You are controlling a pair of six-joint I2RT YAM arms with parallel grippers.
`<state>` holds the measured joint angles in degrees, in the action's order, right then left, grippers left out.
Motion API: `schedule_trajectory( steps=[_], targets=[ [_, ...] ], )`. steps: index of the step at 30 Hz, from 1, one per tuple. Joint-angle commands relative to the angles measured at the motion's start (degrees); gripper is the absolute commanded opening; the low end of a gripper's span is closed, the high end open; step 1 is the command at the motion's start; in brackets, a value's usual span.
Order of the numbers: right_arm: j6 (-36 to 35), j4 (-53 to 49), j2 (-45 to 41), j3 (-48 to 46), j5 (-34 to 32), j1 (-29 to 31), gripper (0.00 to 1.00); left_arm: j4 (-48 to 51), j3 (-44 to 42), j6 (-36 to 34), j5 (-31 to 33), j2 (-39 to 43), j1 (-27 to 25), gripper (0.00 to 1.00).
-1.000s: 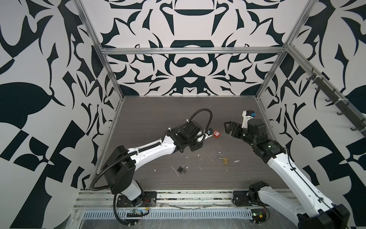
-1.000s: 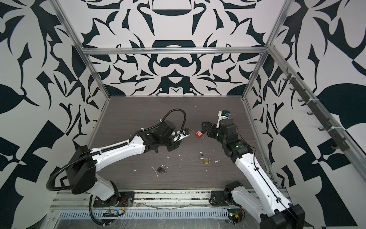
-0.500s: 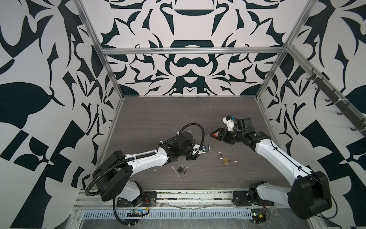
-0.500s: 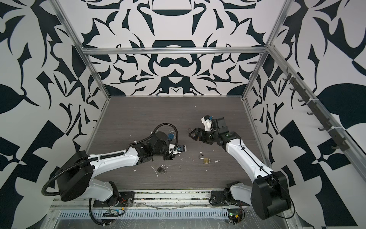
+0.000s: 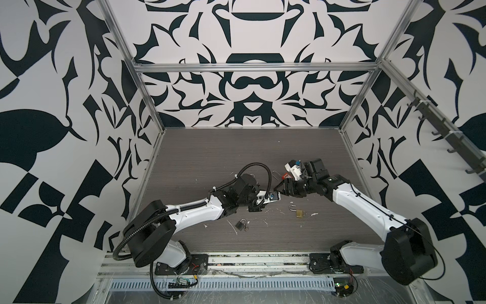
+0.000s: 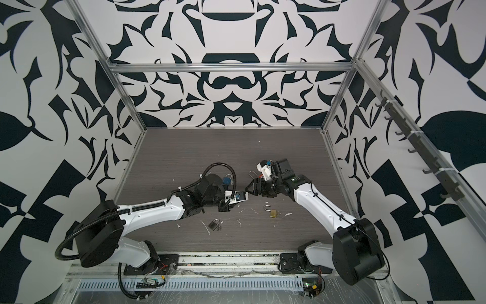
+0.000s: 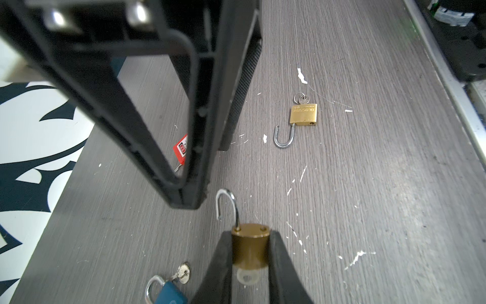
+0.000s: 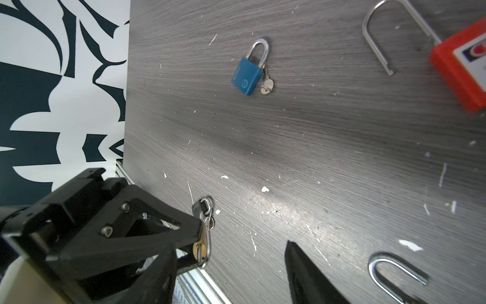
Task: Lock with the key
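My left gripper (image 7: 249, 252) is shut on a small brass padlock (image 7: 249, 246), which it holds by the body. The padlock's shackle (image 7: 226, 205) is swung open. A pale key head (image 7: 247, 276) sticks out of the padlock's underside between the fingers. My right gripper (image 5: 279, 190) faces it tip to tip near the table's middle, seen in both top views. In the right wrist view its jaws stand open with the held padlock seen between them. The held padlock (image 8: 201, 250) sits just beside one right finger, and the other finger (image 8: 307, 276) is well apart from it.
On the table lie a second brass padlock (image 5: 299, 212) with an open shackle and key ring, a dark grey padlock (image 5: 239, 224) near the front, a red padlock (image 8: 460, 65) with a long open shackle, and a closed blue padlock (image 8: 247, 76) with keys. White flecks dot the wood.
The left gripper came down and toward the front with the brass padlock. The right arm swung down and left to meet it, and its jaws have narrowed.
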<state>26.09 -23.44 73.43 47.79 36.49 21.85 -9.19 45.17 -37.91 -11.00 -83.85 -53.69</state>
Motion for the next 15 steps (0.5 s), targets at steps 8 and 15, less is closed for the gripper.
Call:
schedule_trajectory(
  steps=[8, 15],
  targets=[
    [-2.13, -2.11, 0.66, -0.36, -0.24, 0.61, 0.50, -0.43, 3.01, -0.32, -0.95, -0.10, -0.18, 0.00],
    [-2.08, -3.17, -1.38, 0.49, -4.26, 0.57, 0.45, 0.44, 3.09, -0.23, -1.12, -0.56, -0.16, 0.00]
  ],
)
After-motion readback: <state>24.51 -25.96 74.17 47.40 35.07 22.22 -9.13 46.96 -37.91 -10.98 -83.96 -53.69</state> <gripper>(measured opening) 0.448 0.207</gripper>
